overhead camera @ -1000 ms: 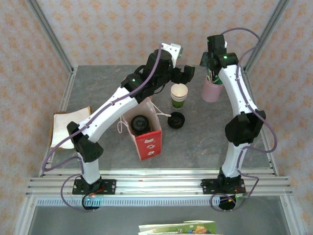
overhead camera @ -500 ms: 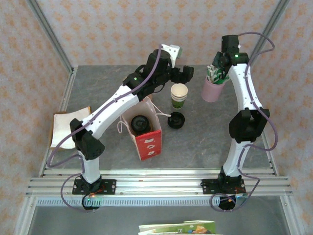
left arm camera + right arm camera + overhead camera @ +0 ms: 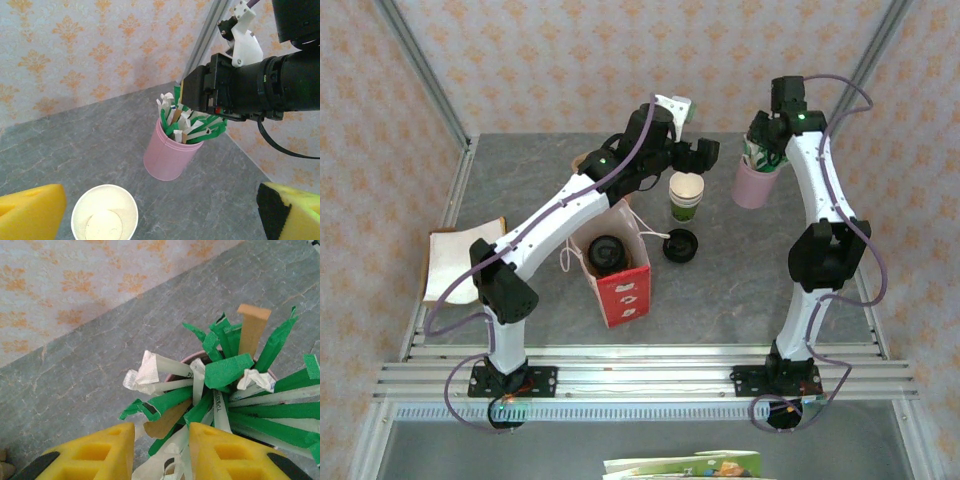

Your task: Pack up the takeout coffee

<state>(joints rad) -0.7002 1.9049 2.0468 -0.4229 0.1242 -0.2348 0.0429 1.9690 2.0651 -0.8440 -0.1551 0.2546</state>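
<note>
Now your right gripper (image 3: 161, 432) has shifted toward the table's (image 3: 740, 290) right edge, down over the pink cup (image 3: 753, 188) near the far right corner. Its pads sit narrowly apart with wrapped straws (image 3: 172, 400) between them (clamped or not, you cannot tell). Your left gripper (image 3: 161, 197) stays spread wide above the lidless cup (image 3: 686, 192). The takeout coffee (image 3: 608, 252) remains in the red bag (image 3: 625, 292), toward the near edge.

The top camera hangs high behind my bases, facing 12 o'clock, far enough to take in the whole table (image 3: 740, 290). My left wrist camera slants down toward roughly 1 o'clock at the pink cup (image 3: 169, 159), fairly near. My right wrist camera looks steeply down past my right gripper (image 3: 161, 435), very close, into that same cup, which all three views share.
</note>
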